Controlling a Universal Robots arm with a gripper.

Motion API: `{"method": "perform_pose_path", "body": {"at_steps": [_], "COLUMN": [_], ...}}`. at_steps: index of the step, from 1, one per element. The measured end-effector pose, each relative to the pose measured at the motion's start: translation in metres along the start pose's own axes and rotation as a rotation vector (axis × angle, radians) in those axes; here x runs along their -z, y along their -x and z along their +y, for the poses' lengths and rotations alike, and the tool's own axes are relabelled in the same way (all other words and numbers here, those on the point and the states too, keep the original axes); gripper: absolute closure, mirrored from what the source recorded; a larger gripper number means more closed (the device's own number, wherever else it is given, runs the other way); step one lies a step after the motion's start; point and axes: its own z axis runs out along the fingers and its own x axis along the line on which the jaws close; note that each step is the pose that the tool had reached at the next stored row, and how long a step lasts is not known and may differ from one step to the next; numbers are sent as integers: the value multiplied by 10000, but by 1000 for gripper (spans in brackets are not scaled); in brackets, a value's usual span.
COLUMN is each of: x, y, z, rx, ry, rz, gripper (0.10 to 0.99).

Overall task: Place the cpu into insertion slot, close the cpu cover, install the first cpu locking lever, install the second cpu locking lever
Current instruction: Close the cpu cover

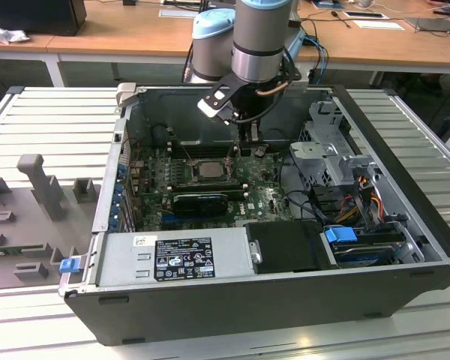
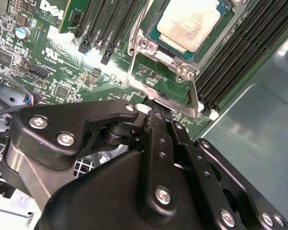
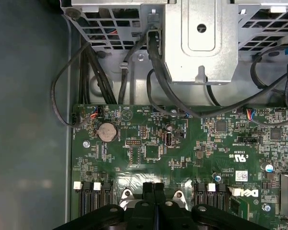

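In the open case, the cpu lies face-up in the insertion slot, claw pinched shut nearby

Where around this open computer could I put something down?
Bare: the ribbed table at the exterior view's right of the case, and at its far left. Crowded: inside, motherboard, cables, drive cage; grey fixtures at the near left.

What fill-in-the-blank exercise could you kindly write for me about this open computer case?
1. The cpu is seated on the ____ motherboard.
2. The gripper, low over the motherboard, has its fingers ____.
3. The clip on the case corner at the exterior view's left is coloured ____.

Missing words: green; shut; blue.
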Motion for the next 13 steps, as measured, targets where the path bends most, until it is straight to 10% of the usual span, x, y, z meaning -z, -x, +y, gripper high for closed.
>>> {"method": "perform_pose_path", "body": {"at_steps": [13], "x": [1], "y": [0], "z": [-40], "rx": [-1], "ry": [0], "rz": [0], "gripper": [980]}}
